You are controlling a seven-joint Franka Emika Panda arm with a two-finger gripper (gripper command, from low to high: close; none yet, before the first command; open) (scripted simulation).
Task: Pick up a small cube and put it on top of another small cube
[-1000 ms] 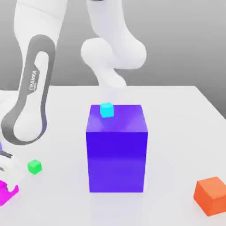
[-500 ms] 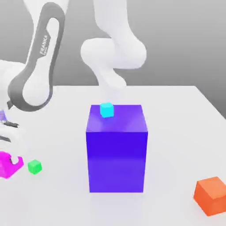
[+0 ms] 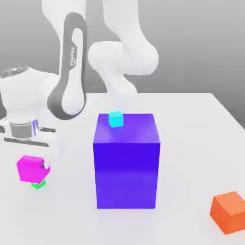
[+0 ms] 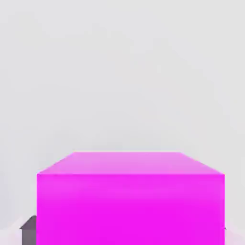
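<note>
The small cube (image 3: 29, 169), bright magenta, sits slightly tilted right on top of another small cube (image 3: 38, 184), a tiny green one of which just a sliver peeks out beneath it. This pair is on the white table at the exterior view's left. My gripper (image 3: 31, 161) hangs straight down over the magenta cube, with the white hand directly above it. In the hand view the magenta cube (image 4: 130, 198) is very close, with white table behind it.
A big blue block (image 3: 126, 162) stands mid-table with a tiny cyan cube (image 3: 115, 119) on its top. An orange cube (image 3: 231, 211) lies at the front of the exterior view's right. The arm's white links rise behind the block.
The arm carried the magenta cube up and toward the exterior view's right, from the table's left edge to right above the green cube. The blue block, cyan cube and orange cube stayed put.
</note>
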